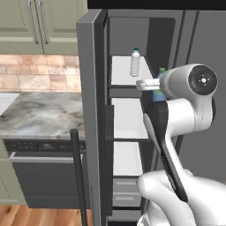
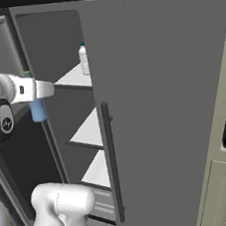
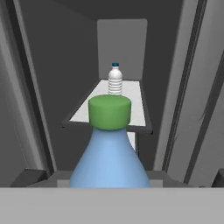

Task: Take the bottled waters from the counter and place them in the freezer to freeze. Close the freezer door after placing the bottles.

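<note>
Fingers [image 3: 109, 186] hidden under frame bottom, clamped on blue bottle [image 3: 109, 153], green cap centre frame. Clear bottle [image 3: 115, 78] upright on freezer shelf [image 3: 135, 109], upper centre.

The arm is reaching forward at shoulder height, its gripper [image 2: 37, 101] clamping the blue bottle [image 3: 109, 162] upright.

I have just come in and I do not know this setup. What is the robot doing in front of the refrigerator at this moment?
The robot arm is loading water bottles into the open freezer. Its gripper is shut on the blue bottle, the one with the green cap, and holds it upright in front of the top shelf. The clear ribbed bottle already stands on that shelf, further back. The freezer door is open, so closing it remains to be done.
</note>
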